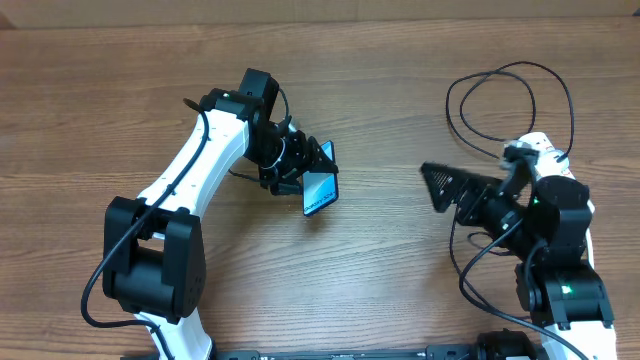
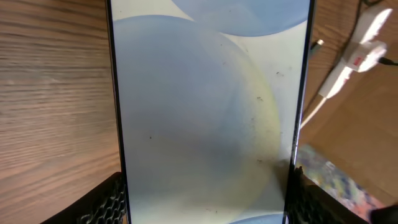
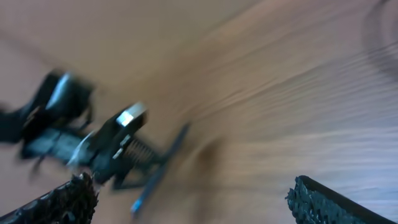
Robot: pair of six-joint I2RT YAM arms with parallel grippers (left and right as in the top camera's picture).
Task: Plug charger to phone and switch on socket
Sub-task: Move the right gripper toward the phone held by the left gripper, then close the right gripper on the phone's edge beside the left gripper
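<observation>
My left gripper (image 1: pixel 308 168) is shut on the phone (image 1: pixel 321 190) and holds it tilted over the middle of the table. In the left wrist view the phone's pale blue-white screen (image 2: pixel 208 106) fills the frame, with a finger against each long edge. My right gripper (image 1: pixel 437 185) stands open and empty to the right of the phone, pointing at it. Its blurred wrist view shows the phone (image 3: pixel 158 174) edge-on in the left gripper. The charger (image 1: pixel 508 95), a thin black cable, lies looped at the back right. The white socket (image 1: pixel 537 150) (image 2: pixel 365 46) is partly hidden under my right arm.
The left arm's base (image 1: pixel 226 355) stands at the front left, and the right arm's base (image 1: pixel 562 290) at the front right. Wood-grain table (image 1: pixel 370 280) lies between the two arms. A paler strip (image 1: pixel 300 8) runs along the far edge.
</observation>
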